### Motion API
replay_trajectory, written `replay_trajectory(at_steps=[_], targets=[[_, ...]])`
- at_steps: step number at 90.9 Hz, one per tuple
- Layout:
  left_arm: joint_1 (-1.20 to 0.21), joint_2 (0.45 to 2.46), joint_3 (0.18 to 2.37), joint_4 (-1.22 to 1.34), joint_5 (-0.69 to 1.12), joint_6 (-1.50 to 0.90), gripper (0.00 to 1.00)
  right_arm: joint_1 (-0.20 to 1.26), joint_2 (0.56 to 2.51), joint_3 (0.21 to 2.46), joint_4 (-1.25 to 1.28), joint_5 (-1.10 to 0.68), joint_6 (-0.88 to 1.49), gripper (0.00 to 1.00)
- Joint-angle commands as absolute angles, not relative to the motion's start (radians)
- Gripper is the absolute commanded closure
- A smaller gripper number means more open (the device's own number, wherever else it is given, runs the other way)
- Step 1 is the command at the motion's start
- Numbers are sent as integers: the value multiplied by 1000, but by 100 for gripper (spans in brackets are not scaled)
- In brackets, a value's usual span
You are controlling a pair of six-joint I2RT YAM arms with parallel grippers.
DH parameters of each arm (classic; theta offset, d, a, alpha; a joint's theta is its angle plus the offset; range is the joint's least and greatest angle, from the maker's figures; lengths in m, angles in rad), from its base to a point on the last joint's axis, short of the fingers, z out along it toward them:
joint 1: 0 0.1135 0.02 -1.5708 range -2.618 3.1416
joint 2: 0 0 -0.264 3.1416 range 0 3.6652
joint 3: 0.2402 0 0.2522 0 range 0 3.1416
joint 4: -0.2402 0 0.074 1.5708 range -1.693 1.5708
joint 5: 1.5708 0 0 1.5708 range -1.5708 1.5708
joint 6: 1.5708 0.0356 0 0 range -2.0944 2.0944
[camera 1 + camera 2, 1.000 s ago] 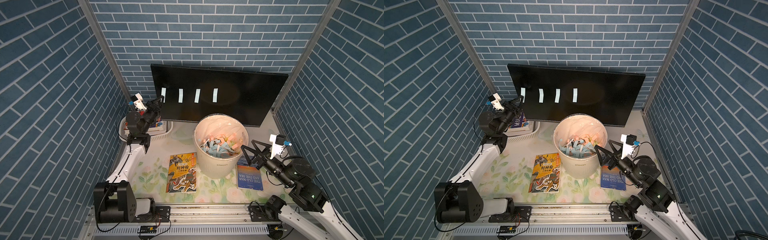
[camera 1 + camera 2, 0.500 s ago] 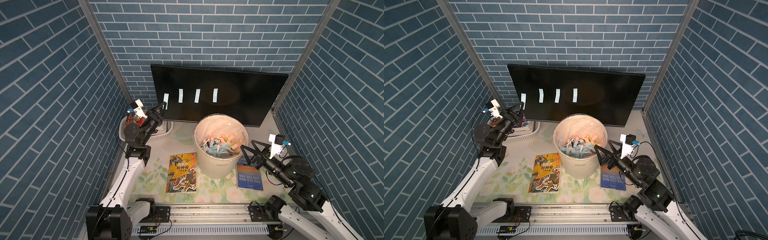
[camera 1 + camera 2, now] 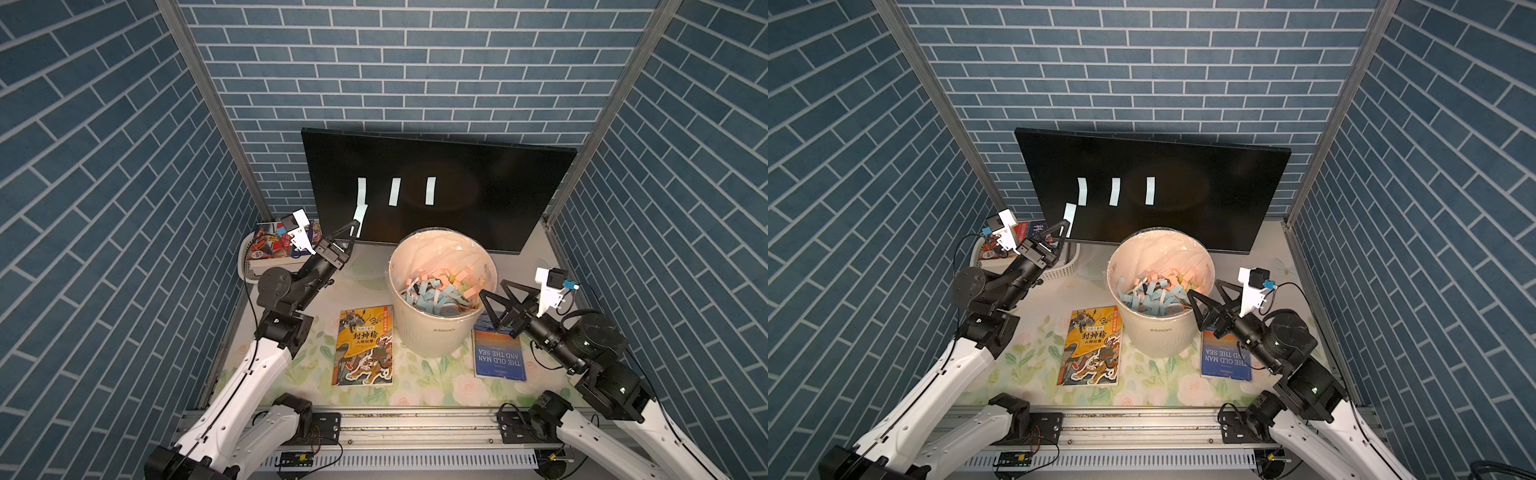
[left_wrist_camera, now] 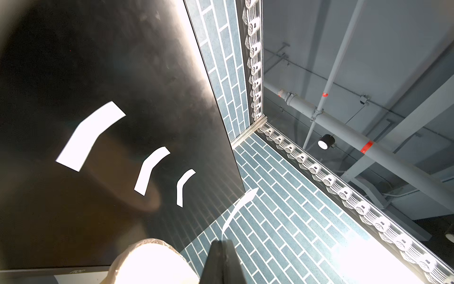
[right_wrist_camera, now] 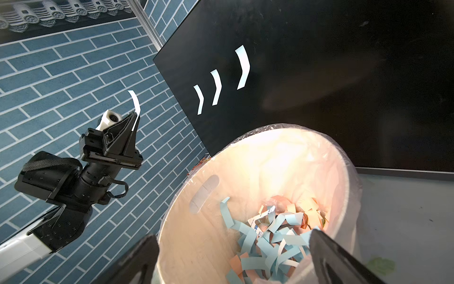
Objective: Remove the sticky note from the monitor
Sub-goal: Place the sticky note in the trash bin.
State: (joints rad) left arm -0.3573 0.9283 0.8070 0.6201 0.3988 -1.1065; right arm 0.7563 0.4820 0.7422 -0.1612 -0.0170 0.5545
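The black monitor [image 3: 490, 195] [image 3: 1208, 187] [image 4: 98, 61] [image 5: 319, 61] leans at the back with three pale strips of sticky note [image 3: 394, 192] [image 3: 1115, 191] stuck in a row on its screen. My left gripper [image 3: 354, 225] [image 3: 1064, 225] [image 4: 223, 243] [image 5: 134, 116] is shut on a fourth sticky note [image 3: 360, 215] [image 3: 1070, 213] [image 4: 237, 209] [image 5: 135, 100]. That strip curls free above the tips, clear of the monitor's left edge. My right gripper [image 3: 494, 289] [image 3: 1204, 289] [image 5: 232, 234] is open and empty over the bin's near right rim.
A white lined bin [image 3: 432, 336] [image 3: 1158, 332] [image 5: 221, 172] full of blue and pink paper strips stands mid-table before the monitor. An orange book [image 3: 365, 347] lies left of it and a blue book [image 3: 498, 353] right. A white basket [image 3: 246, 270] of books sits back left.
My left gripper has drawn back from the monitor's left side, taking the leftmost strip off the screen. Four strips on the screen became three. The right arm has not moved.
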Motion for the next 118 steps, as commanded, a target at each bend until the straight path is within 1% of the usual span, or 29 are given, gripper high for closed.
replay_trajectory(at_steps=[1, 35, 56, 69, 96, 118], targets=[[-412, 919, 821, 586, 374, -1006, 100, 755, 488, 754, -155, -6, 581, 0], [-651, 976, 911, 463, 346, -778, 100, 755, 489, 748, -151, -7, 581, 0], [-818, 1039, 1014, 314, 279, -607, 100, 755, 488, 737, -142, -11, 580, 0], [-904, 1080, 1072, 232, 222, -521, 100, 755, 485, 734, -141, -10, 580, 0], [-1056, 1175, 1183, 79, 47, -372, 99, 755, 465, 718, -146, -6, 579, 0], [-1115, 1236, 1234, 15, -77, -311, 99, 754, 453, 715, -153, -3, 579, 0]])
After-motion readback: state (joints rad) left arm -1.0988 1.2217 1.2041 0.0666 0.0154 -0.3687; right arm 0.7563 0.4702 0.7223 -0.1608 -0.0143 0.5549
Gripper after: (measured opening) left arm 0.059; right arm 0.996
